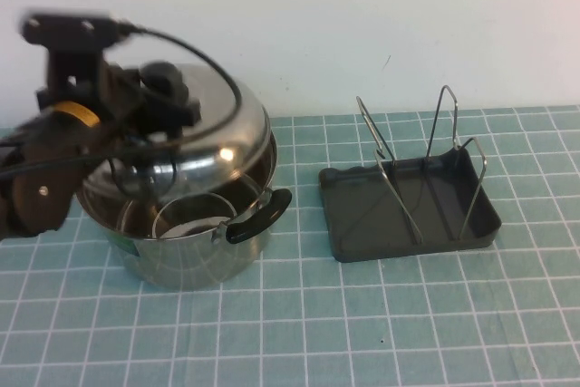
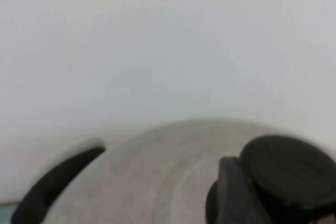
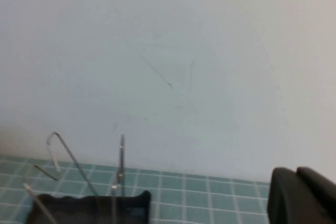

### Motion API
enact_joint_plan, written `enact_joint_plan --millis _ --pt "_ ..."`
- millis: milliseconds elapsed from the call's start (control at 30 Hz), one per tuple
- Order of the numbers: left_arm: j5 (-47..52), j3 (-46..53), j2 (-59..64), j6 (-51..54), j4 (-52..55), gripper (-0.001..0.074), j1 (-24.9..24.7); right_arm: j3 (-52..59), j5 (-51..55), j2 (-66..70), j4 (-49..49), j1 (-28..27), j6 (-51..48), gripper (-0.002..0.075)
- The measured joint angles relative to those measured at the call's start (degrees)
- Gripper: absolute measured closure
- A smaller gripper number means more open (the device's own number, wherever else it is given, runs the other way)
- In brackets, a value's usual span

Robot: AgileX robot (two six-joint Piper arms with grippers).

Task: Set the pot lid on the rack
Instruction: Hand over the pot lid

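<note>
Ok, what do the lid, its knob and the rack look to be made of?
The domed pot lid, tilted up off the steel pot with the left claw at its knob, looks like polished stainless steel: mirror glints. Round black knob: matte, probably plastic. Dark grey rack: seemingly plastic tray with thin bare-metal wire loops. Right claw is empty.

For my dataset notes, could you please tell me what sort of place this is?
Probably a lab test bench, not a kitchen: a green gridded mat, a bare white wall, and only a pot and rack set out.
</note>
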Motion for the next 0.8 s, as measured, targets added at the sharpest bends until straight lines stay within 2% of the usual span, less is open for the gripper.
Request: enact_joint_plan --millis 33,67,167,333,467,567,633,700,800 --pt "-1.6 0.0 -1.1 -1.9 -0.1 0.0432 -0.3 -0.9 1.1 0.3 3.3 0.0 -1.2 0.0727" --pt "-3.8 0.0 -2.2 -4.5 0.1 0.0396 -0.6 -1.9 2.2 0.8 6.6 0.0 -3.2 0.0727" --pt "-11.4 0.0 -3.9 -14.3 3.8 0.0407 -2.8 -4.7 6.5 3.9 23.5 0.4 -13.4 0.0727" --pt "-22.3 0.0 -4.0 -27.1 21.7 0.0407 -7.8 -6.3 14.6 12.4 56.2 0.7 -37.3 0.0727" --pt "-30.3 0.0 -3.3 -33.2 30.0 0.0407 -11.2 -6.4 20.7 20.5 73.8 0.7 -49.0 0.0727" --pt "-35.5 0.0 -2.6 -35.6 32.2 0.0407 -13.1 -6.7 23.2 26.2 78.0 0.7 -50.8 0.0726" --pt "-38.6 0.0 -2.4 -36.8 32.5 0.0407 -14.0 -7.0 25.7 29.8 78.8 0.7 -51.4 0.0697" --pt "-40.7 0.0 -2.1 -38.2 32.7 0.0407 -14.7 -7.4 29.7 33.1 78.9 0.7 -51.7 0.0615" --pt "-42.1 0.0 -1.9 -39.4 33.6 0.0407 -15.5 -8.3 36.4 38.0 79.0 0.7 -49.9 0.0438"
